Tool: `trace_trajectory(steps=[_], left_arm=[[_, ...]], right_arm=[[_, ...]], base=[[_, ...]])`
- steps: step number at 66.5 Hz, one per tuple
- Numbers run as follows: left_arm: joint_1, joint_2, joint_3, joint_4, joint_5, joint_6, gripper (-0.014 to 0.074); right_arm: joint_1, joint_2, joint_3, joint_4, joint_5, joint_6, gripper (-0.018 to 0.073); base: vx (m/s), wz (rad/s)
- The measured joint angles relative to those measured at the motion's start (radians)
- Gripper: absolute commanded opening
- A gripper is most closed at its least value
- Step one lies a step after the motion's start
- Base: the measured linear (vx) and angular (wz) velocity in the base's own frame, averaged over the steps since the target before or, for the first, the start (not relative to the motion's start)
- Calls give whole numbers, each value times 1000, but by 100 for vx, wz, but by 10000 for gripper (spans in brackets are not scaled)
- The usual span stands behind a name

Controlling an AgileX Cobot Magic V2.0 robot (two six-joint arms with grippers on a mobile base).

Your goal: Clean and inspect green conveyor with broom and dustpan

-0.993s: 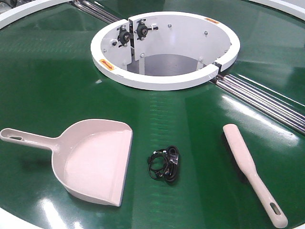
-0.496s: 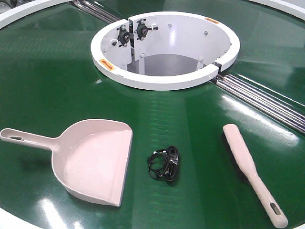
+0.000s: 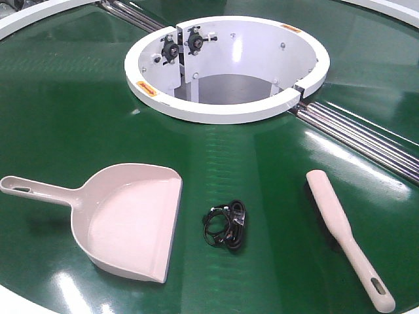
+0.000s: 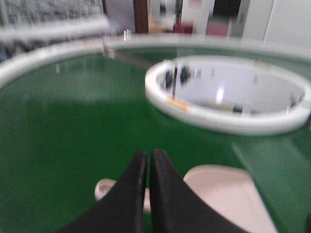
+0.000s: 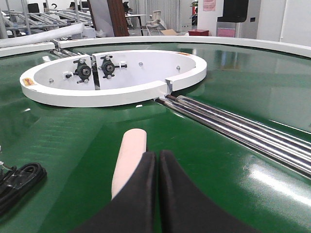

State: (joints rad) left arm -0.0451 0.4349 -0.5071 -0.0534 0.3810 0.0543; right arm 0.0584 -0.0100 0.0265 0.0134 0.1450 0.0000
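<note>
The green conveyor (image 3: 78, 111) fills the front view. On it at the lower left lies the beige-pink dustpan (image 3: 131, 219), mouth facing right, handle to the left. The broom (image 3: 344, 235) lies at the lower right, handle toward the near edge. Neither gripper shows in the front view. In the left wrist view my left gripper (image 4: 147, 154) is shut and empty above the dustpan's (image 4: 228, 194) handle; the picture is blurred. In the right wrist view my right gripper (image 5: 157, 154) is shut and empty, with the broom's (image 5: 129, 155) far end just to its left.
A black coiled cable bundle (image 3: 226, 226) lies between dustpan and broom. A white ring-shaped housing (image 3: 226, 65) with a deep opening sits behind them. Silver rods (image 3: 366, 137) run across the belt at right. The white rim (image 3: 13, 297) marks the near edge.
</note>
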Motion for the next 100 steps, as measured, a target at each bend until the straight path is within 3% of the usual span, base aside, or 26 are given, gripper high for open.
trace_trajectory(steps=[10,25,32,41,56,62,82,89,100], left_arm=[[0,168,-36,0,86,23,-6],[0,322,-36,2,103,24,8],[0,381,-36,15,104,24,55],[0,439,-36,19,106,25,183],[0,459,-36,21,106,25,491],[0,459,-37,21,99,25,544],[0,459,-43,-1,116,19,503],[0,461,-95,-4,209,43,479],[0,512,-310,-8,380,142,470]], right_arm=[[0,0,0,0,0,0,-10],[0,0,0,0,0,0,-10],[0,0,0,0,0,0,-10],[0,0,0,0,0,0,-10],[0,0,0,0,-1,0,-10],[0,0,0,0,-1,0,-10],[0,0,0,0,-1,0,-10],[0,0,0,0,-1,0,-10],[0,0,0,0,-1,0,-10]], base=[[0,0],[0,0],[0,0],[0,0],[0,0],[0,0],[0,0],[0,0],[0,0]])
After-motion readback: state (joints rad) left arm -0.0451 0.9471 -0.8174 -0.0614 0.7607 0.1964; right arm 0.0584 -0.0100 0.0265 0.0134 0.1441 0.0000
